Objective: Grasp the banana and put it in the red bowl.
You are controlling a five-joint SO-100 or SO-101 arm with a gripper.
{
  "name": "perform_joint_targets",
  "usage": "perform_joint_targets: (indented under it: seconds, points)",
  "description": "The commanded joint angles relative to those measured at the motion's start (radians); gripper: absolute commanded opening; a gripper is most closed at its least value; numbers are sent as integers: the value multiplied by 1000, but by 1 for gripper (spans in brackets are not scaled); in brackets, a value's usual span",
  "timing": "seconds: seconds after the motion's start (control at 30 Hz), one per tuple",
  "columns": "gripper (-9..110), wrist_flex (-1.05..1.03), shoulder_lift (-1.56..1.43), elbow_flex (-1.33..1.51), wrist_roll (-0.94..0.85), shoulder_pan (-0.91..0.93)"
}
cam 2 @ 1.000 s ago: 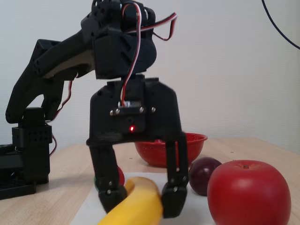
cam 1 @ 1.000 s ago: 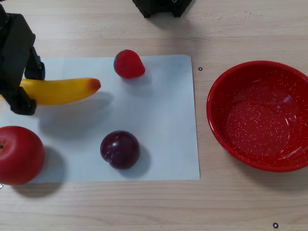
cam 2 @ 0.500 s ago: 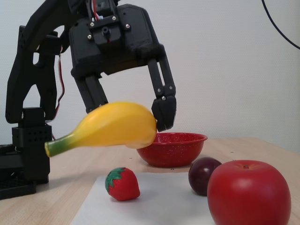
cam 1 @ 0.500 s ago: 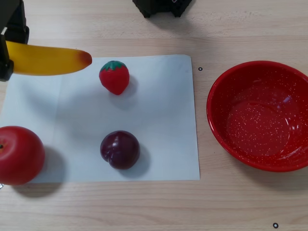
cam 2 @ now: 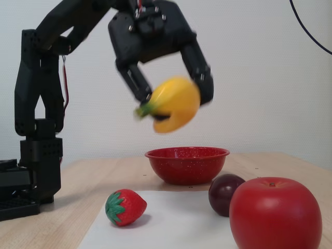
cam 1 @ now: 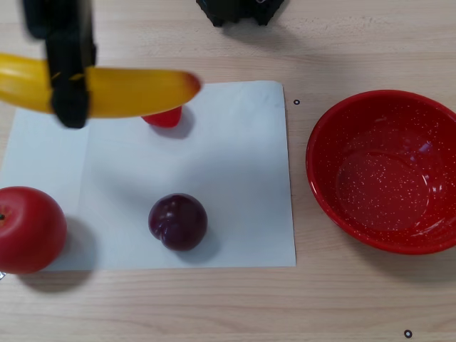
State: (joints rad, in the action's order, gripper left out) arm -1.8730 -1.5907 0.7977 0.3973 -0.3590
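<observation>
Fixed view is showing the gripper (cam 2: 171, 98) clamping the banana (cam 2: 174, 104) high in the air, motion blur smearing both. Other view is cutting off the banana's (cam 1: 121, 92) left end and hiding most of the strawberry (cam 1: 164, 116) beneath it; the red bowl (cam 1: 335, 125) is sitting empty, far right.

In the other view, the banana (cam 1: 128, 92) hangs above the paper (cam 1: 235, 178), left of the red bowl (cam 1: 328, 114).

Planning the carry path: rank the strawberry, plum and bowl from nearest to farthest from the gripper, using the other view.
1. Strawberry, just right of the gripper, partly under the banana.
2. Plum, lower on the paper.
3. Bowl, far right.
</observation>
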Motion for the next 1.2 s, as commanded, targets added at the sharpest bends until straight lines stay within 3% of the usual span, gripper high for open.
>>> perform_joint_targets:
  seconds: [0.0,0.57,0.83,1.17]
  points:
    - [0,-32,-178,-21,-37,54]
    - [0,44,-314,67,-344,678]
    - [0,302,-339,252,-416,864]
    - [0,658,-299,485,-390,940]
